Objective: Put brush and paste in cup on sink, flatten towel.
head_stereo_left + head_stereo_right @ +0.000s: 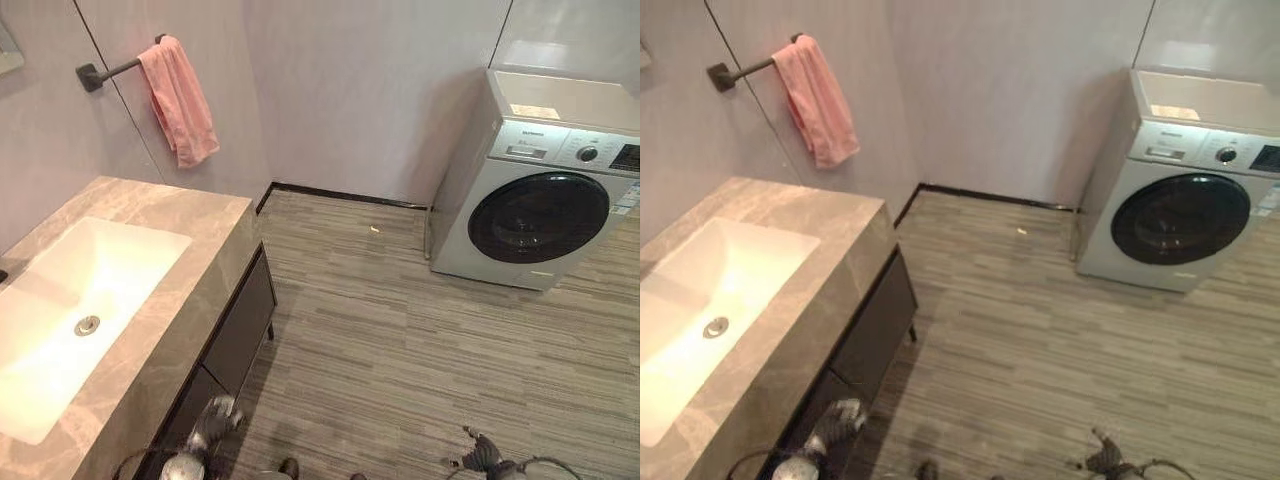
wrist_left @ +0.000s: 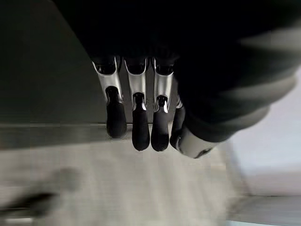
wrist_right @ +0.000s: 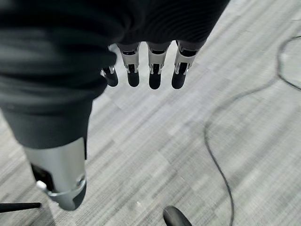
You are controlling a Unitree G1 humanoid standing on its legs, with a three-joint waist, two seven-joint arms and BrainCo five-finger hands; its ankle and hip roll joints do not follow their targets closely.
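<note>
Pink towel (image 1: 178, 100) hung bunched on its rail at eleven o'clock; both hands, left hand (image 1: 212, 425) and right hand (image 1: 480, 453), hung slack-fingered, empty, so approach seemed next.

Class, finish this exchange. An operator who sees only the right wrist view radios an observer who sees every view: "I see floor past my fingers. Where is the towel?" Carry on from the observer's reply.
Observer: The pink towel hangs bunched over a dark bar on the wall, beyond the far end of the stone counter.
Operator: And the sink?
Observer: The white sink is set in that counter, on the robot's left.
Operator: Where is the left hand?
Observer: The left hand hangs low beside the dark cabinet under the counter, fingers still mostly curled.
</note>
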